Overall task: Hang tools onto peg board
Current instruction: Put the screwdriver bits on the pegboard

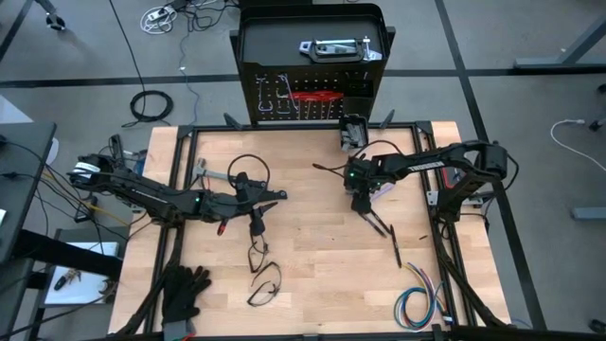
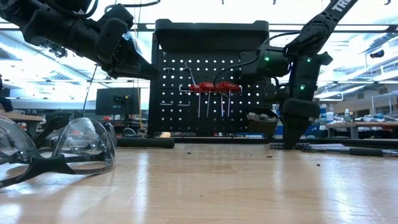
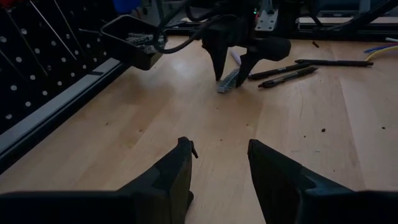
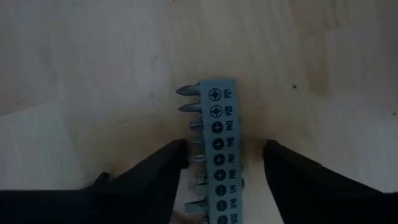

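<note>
A grey strip of screwdriver bits (image 4: 217, 149) lies flat on the wooden table, right of its middle. My right gripper (image 4: 224, 155) points down over it, open, with one finger on each side of the strip and a gap on both sides. The left wrist view shows the same: my right gripper (image 3: 239, 65) stands over one end of the strip (image 3: 227, 81). My left gripper (image 3: 221, 162) hovers open near the table's middle, pointing toward the right gripper, with nothing between its fingers. The peg board (image 1: 312, 95) stands upright at the far edge, with red-handled tools (image 2: 211, 87) hanging on it.
Slender black tools (image 3: 283, 73) lie just right of the strip. A small black bin (image 3: 134, 40) sits at the peg board's foot. Safety glasses (image 1: 263, 284), black gloves (image 1: 185, 292) and a coloured wire bundle (image 1: 417, 305) lie toward the near edge.
</note>
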Controlling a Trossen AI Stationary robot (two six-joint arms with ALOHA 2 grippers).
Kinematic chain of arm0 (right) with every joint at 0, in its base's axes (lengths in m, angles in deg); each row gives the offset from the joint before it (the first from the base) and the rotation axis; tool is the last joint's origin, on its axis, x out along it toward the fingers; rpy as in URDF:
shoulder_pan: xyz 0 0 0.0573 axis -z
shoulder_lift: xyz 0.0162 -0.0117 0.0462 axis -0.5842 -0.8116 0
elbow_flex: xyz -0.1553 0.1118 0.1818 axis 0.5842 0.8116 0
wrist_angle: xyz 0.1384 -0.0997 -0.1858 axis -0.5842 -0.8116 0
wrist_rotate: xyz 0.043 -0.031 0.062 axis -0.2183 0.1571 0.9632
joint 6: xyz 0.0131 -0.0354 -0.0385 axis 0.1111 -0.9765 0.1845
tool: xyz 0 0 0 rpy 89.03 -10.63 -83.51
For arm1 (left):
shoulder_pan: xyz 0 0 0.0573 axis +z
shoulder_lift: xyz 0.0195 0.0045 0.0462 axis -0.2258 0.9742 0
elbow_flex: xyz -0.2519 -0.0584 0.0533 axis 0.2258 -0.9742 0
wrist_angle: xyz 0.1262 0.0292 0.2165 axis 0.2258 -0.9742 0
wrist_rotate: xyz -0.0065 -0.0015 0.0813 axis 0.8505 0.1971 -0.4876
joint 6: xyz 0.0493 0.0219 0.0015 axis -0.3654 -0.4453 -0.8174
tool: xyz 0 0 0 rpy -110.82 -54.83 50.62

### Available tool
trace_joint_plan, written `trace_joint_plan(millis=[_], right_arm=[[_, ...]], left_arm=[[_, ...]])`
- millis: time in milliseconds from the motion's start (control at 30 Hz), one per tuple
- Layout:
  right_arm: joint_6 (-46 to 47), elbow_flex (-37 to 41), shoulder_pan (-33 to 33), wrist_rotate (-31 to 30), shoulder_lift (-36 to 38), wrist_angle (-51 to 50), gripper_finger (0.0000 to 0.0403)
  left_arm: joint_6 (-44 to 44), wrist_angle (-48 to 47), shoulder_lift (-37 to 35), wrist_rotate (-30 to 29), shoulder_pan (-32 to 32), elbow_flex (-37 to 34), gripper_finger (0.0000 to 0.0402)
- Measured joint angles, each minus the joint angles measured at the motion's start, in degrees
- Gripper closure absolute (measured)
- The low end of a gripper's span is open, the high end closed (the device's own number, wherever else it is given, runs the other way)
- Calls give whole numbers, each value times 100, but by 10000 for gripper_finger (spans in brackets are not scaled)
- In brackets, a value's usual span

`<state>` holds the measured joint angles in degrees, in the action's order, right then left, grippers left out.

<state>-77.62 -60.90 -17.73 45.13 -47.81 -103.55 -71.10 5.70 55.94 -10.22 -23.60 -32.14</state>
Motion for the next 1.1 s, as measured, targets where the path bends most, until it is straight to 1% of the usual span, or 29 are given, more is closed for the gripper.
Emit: trace_joint_plan(millis=[100,267,367,400,433,467,500,533,567,667,733,867,1000,1100], right_arm=[[-111,-12,-2,24,-140,-5,211],[-354,-6,9,132,-137,17,309],[-498,24,42,253,73,46,310],[-530,28,71,335,155,36,312],[-566,26,118,472,248,20,333],[-575,25,188,658,353,17,368],[-573,26,262,826,421,0,386],[-535,25,334,1012,480,-9,397],[-502,36,408,1358,518,-62,401],[-461,48,610,2055,567,-78,403],[-450,44,689,2235,550,-85,402],[-355,43,682,1820,496,-75,385],[-329,37,586,1753,450,-54,343],[-128,37,569,1770,454,-51,308]], left_arm=[[0,-2,0,0,0,0,245],[-2,-12,0,0,0,0,245],[-2,-13,0,1,0,0,245],[-2,-11,0,2,0,0,245],[-2,-11,0,0,0,0,245],[-2,-11,0,1,0,0,245],[-2,-11,0,0,0,0,245],[-2,-11,0,0,0,0,245],[-2,-10,0,2,0,0,245],[-2,-8,0,2,0,0,245],[-2,2,0,1,0,0,245],[-2,0,0,2,0,0,245],[-2,-7,0,2,-2,0,245],[-2,-8,0,2,-2,0,245]])
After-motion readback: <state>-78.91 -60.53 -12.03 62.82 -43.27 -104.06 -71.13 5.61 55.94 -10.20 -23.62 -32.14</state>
